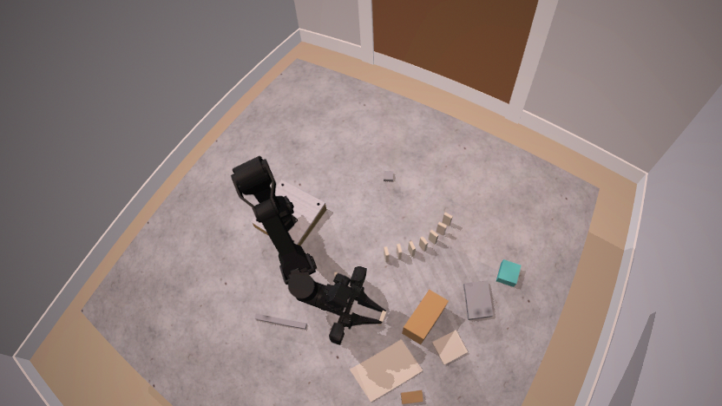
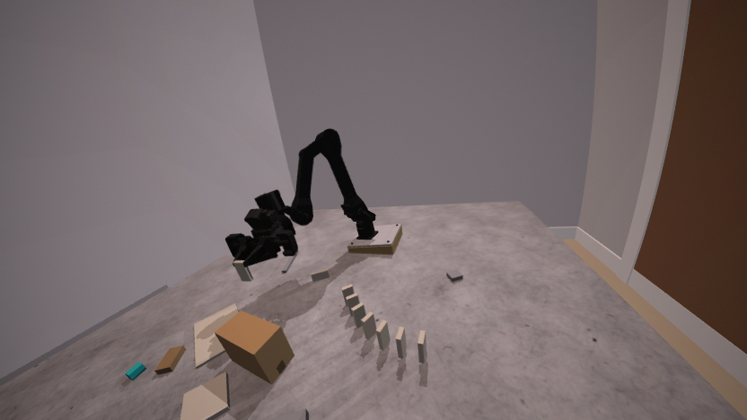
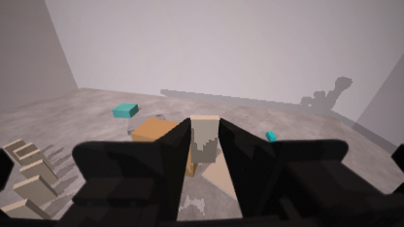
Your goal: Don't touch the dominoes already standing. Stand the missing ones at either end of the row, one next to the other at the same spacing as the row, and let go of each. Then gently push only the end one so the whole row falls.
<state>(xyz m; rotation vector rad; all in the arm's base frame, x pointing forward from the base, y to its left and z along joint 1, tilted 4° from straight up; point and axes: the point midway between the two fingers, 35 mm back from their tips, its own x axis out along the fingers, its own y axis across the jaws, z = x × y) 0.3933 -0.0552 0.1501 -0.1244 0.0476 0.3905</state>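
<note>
Domino [image 1: 383,316] [image 2: 242,270] [image 3: 204,138] was gripped upright in claw [image 1: 383,316] [image 2: 241,263] [image 3: 204,122], held above bench, prob. so it could be stood w/o tilting; row [image 1: 423,244] [image 2: 368,326] [image 3: 36,171] stood apart, nearer bench's door-side edge.

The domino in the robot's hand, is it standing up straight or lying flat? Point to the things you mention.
Roughly upright, but a bit tilted: the domino [image 1: 383,316] [image 2: 242,271] [image 3: 204,138] hangs long side down, leaning slightly in the outside view.
</note>
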